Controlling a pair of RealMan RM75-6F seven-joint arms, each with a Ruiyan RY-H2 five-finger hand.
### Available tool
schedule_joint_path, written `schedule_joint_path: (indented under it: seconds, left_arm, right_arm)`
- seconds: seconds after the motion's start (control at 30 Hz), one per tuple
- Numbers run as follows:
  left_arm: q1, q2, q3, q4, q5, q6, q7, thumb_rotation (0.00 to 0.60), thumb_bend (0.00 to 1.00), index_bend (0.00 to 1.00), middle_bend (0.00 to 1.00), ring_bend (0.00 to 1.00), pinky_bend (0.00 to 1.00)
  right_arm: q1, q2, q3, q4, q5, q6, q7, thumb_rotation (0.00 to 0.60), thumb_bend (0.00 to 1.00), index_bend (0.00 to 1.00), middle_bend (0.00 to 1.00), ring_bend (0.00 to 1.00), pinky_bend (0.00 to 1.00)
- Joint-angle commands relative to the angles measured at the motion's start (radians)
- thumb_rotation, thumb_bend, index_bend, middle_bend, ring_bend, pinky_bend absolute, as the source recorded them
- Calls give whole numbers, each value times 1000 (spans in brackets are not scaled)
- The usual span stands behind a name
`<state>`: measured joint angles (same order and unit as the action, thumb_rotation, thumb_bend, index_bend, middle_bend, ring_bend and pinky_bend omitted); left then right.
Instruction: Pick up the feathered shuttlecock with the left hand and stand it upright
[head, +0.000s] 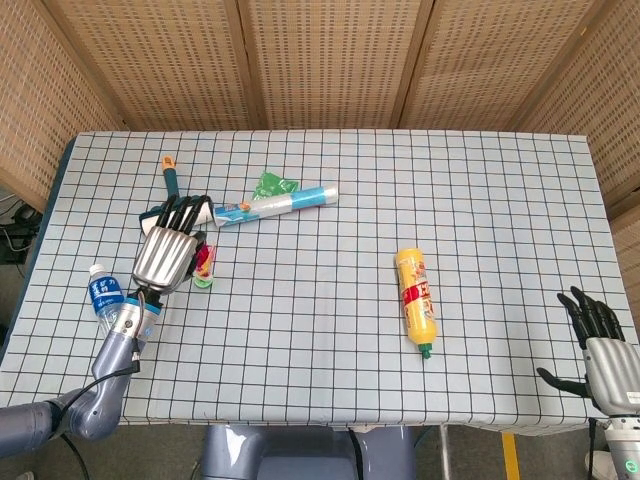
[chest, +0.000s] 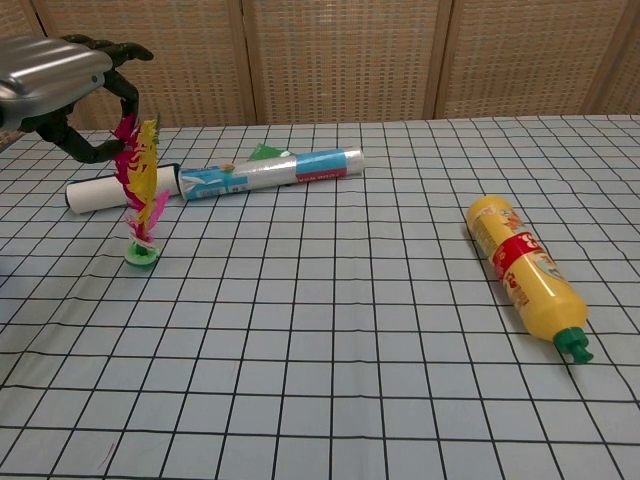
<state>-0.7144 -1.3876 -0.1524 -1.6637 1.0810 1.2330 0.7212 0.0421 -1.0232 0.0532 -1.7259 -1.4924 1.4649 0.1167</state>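
The feathered shuttlecock (chest: 140, 195) has pink and yellow feathers and a green base. It stands nearly upright with its base on the checked cloth at the left. My left hand (chest: 65, 85) is above it, and its dark fingers curl around the feather tips and pinch them. From the head view the left hand (head: 170, 250) covers most of the shuttlecock (head: 203, 264), leaving only a bit of the feathers and base showing at its right side. My right hand (head: 600, 340) hangs off the table's near right corner, fingers spread and holding nothing.
A blue and white roll (chest: 270, 172) and a white roller (chest: 100, 193) lie just behind the shuttlecock. A water bottle (head: 108, 295) lies to the left of my left wrist. A yellow bottle (chest: 522, 268) lies on its side at the right. A green packet (head: 272, 185) sits behind the roll.
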Motion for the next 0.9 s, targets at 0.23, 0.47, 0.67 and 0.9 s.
schedule_joint_path:
  seconds: [0.23, 0.47, 0.67, 0.9]
  left_arm:
    - [36, 45, 6, -28, 6, 28, -19, 600, 123, 240, 0, 0, 0]
    - [92, 97, 8, -86, 49, 76, -120, 600, 121, 216, 0, 0, 0]
    - [225, 166, 75, -193, 149, 214, -216, 600, 122, 198, 0, 0, 0]
    - [410, 169, 211, -186, 340, 389, -355, 600, 122, 190, 0, 0, 0]
  right_arm:
    - [-1, 1, 1, 0, 1, 3, 3, 600, 66, 29, 0, 0, 0]
    - [-1, 2, -1, -3, -5, 6, 1, 600, 65, 29, 0, 0, 0]
    - [-3, 1, 0, -4, -11, 15, -12, 600, 65, 29, 0, 0, 0]
    - [-7, -7, -13, -21, -33, 25, -64, 600, 65, 29, 0, 0, 0]
